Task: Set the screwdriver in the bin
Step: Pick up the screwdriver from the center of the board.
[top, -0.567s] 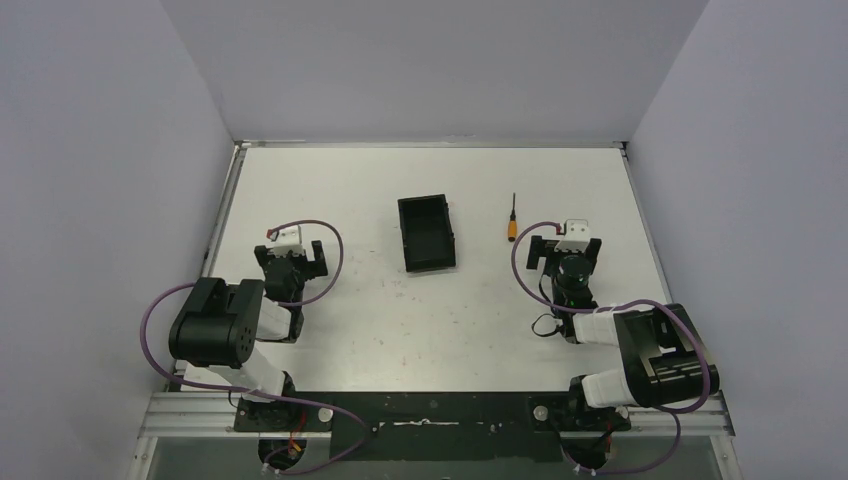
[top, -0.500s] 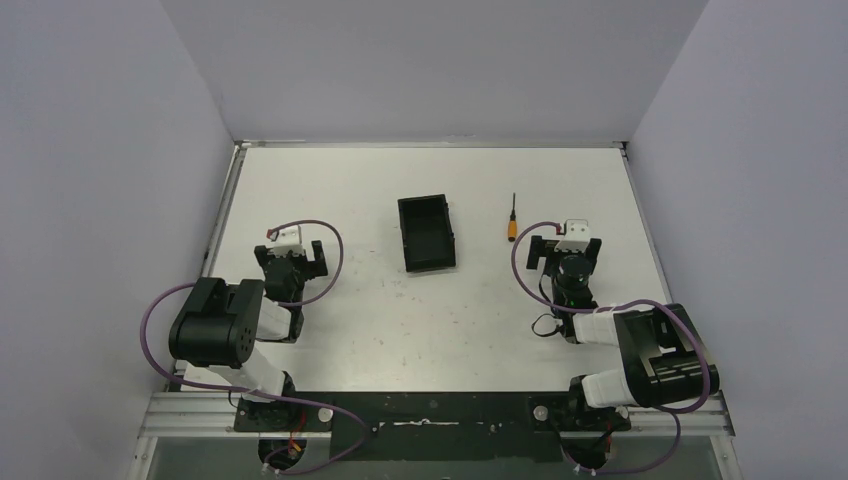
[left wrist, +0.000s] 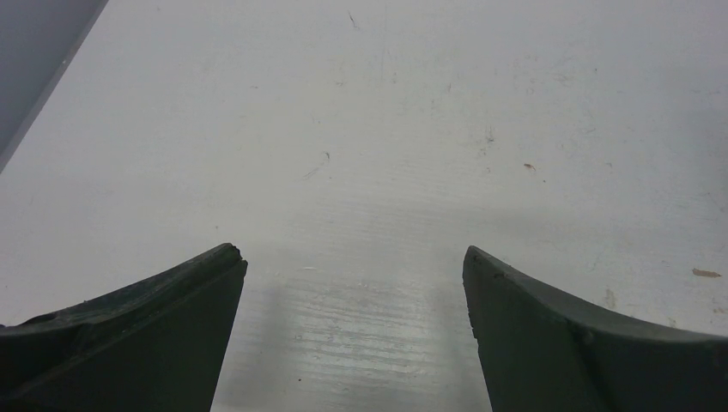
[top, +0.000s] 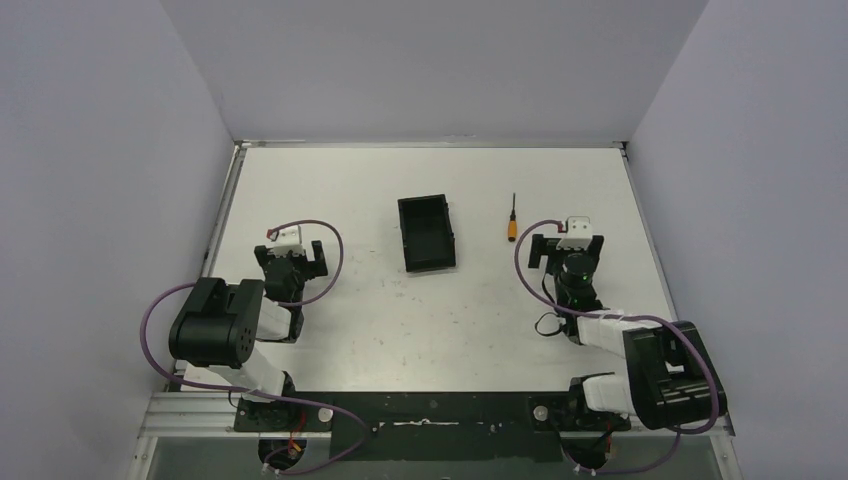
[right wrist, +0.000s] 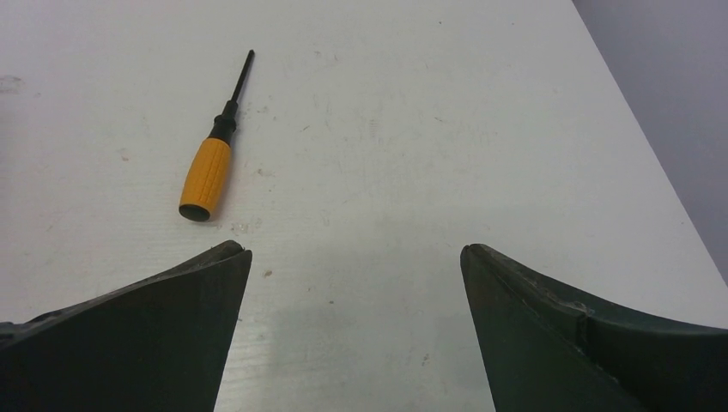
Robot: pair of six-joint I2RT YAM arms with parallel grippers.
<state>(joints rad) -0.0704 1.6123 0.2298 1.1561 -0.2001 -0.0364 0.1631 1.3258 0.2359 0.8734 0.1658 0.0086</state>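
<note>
The screwdriver (top: pixel 512 219) has an orange handle and a thin dark shaft and lies flat on the white table, shaft pointing away. The black bin (top: pixel 426 232) stands to its left with nothing in it. My right gripper (top: pixel 568 247) sits low, just right of and nearer than the screwdriver, open and holding nothing. In the right wrist view the screwdriver (right wrist: pixel 208 176) lies ahead of the left fingertip, outside the gap of the right gripper (right wrist: pixel 354 251). My left gripper (top: pixel 290 258) rests left of the bin, open; the left gripper (left wrist: pixel 352 253) has only bare table between its fingers.
Grey walls close in the table (top: pixel 430 320) on the left, back and right. The right table edge (right wrist: pixel 652 163) runs close to my right gripper. A black and metal rail (top: pixel 430 415) carrying the arm bases runs along the near edge.
The right arm has shifted: its elbow has dropped toward the near right corner and its gripper has edged slightly forward. The left arm, screwdriver and bin have not moved.
</note>
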